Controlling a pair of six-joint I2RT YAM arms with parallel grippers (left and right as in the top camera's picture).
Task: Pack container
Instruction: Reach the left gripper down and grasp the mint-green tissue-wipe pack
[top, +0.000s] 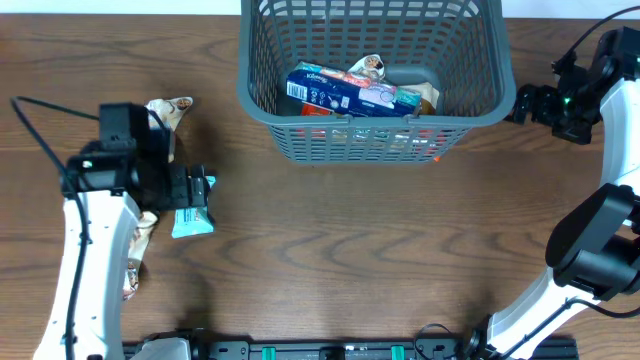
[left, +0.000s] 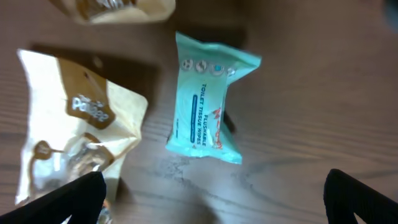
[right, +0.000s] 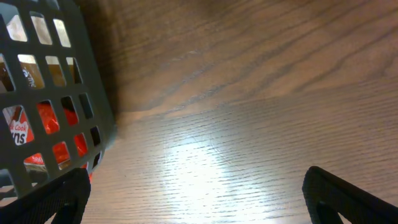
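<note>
The container (top: 262, 104), a dark grey lattice basket, stands at the back centre and holds a blue tissue pack (top: 340, 92) and snack packets. My left gripper (top: 200, 190) hangs open over the table's left side, just short of a teal wipes packet (top: 192, 222). In the left wrist view the teal wipes packet (left: 208, 99) lies flat ahead of the open left gripper (left: 214, 199), untouched. My right gripper (top: 525, 103) is open beside the container's right wall. The right wrist view has the container (right: 56, 81) at the left and bare wood between the right gripper (right: 193, 199) fingers.
A beige snack packet (top: 170, 110) lies behind the left gripper, and another one (top: 140, 250) lies under the left arm. In the left wrist view a beige packet (left: 74, 143) sits left of the wipes. A red packet (right: 56, 124) shows through the lattice.
</note>
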